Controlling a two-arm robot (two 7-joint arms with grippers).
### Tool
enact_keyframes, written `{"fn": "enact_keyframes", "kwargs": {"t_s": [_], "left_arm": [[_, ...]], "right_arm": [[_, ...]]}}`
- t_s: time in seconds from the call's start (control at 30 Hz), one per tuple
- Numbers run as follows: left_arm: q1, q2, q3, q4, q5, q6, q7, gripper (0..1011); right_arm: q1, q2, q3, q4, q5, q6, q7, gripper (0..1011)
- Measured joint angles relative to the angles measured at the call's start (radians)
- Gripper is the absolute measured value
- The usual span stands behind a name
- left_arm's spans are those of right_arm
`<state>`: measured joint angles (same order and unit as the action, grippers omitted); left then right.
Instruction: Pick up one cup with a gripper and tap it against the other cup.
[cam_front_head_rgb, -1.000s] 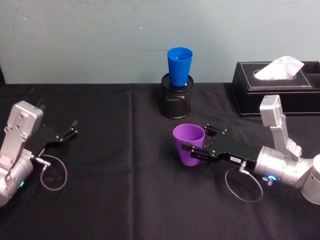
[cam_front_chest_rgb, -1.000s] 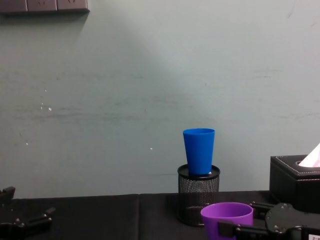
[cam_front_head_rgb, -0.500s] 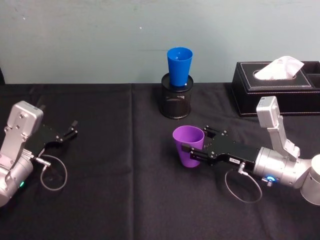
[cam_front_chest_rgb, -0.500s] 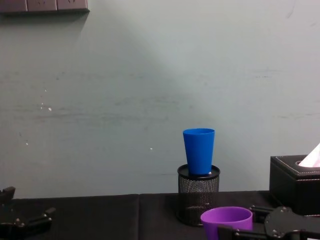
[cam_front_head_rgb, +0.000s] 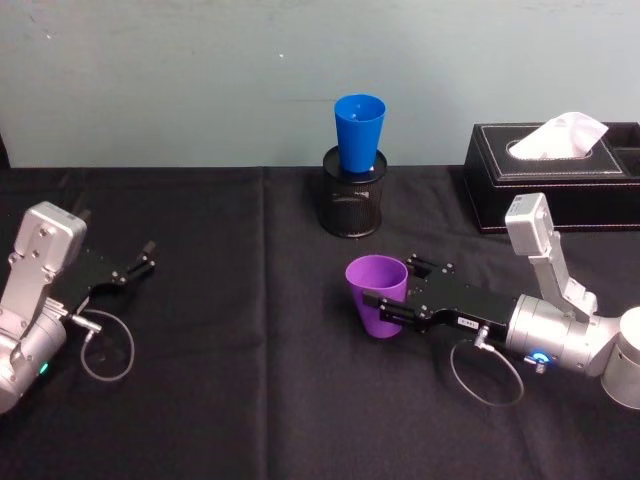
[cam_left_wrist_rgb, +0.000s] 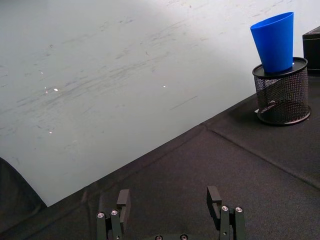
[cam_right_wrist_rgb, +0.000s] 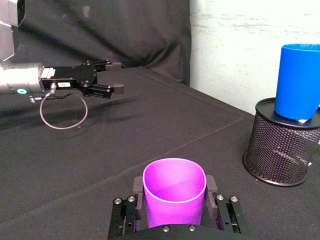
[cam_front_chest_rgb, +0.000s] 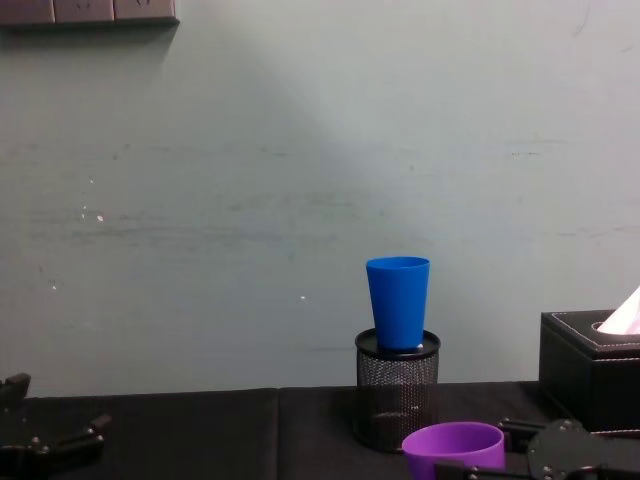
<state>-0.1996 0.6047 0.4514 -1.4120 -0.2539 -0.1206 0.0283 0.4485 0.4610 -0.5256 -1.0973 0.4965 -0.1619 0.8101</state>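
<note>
Black cloth covers the table, against a pale blue-green wall. Black leather-look tissue box sits beyond the right gripper, toward the wall. Left gripper rests parked on the cloth, well apart from the work, fingers spread with nothing between them.

Right gripper, black and long-fingered on a silver-grey arm, has its fingers closed on either side of the purple plastic tapered tumbler, gripping it upright around mid-wall, rim up. Whether its base is touching the cloth cannot be told.

Ahead of that gripper and higher: black wire-mesh pen holder, with the bright blue plastic tapered tumbler standing on its flat top.

Handling, judged: tumbler light, thin-walled, smooth, likely slippery; the taper could let it slide downward through the fingers. Moderate squeeze at mid-body is best. The perched blue tumbler could tip under a hard tap.
</note>
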Motion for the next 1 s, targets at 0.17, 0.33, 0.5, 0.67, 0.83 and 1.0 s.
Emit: {"fn": "enact_keyframes", "kwargs": {"t_s": [0.17,0.33,0.5,0.67,0.83,1.0], "left_arm": [[0.0,0.0,0.0,0.0,0.0,0.0,0.0,1000],[0.0,0.0,0.0,0.0,0.0,0.0,0.0,1000],[0.0,0.0,0.0,0.0,0.0,0.0,0.0,1000],[0.0,0.0,0.0,0.0,0.0,0.0,0.0,1000],[0.0,0.0,0.0,0.0,0.0,0.0,0.0,1000],[0.0,0.0,0.0,0.0,0.0,0.0,0.0,1000]], "right_arm": [[0.0,0.0,0.0,0.0,0.0,0.001,0.0,718],[0.0,0.0,0.0,0.0,0.0,0.001,-0.001,750],[0.0,0.0,0.0,0.0,0.0,0.001,-0.001,862],[0.0,0.0,0.001,0.0,0.0,0.0,-0.001,1002],[-0.001,0.0,0.001,-0.001,0.0,0.0,0.0,1000],[-0.001,0.0,0.001,-0.001,0.0,0.0,0.0,1000]]}}
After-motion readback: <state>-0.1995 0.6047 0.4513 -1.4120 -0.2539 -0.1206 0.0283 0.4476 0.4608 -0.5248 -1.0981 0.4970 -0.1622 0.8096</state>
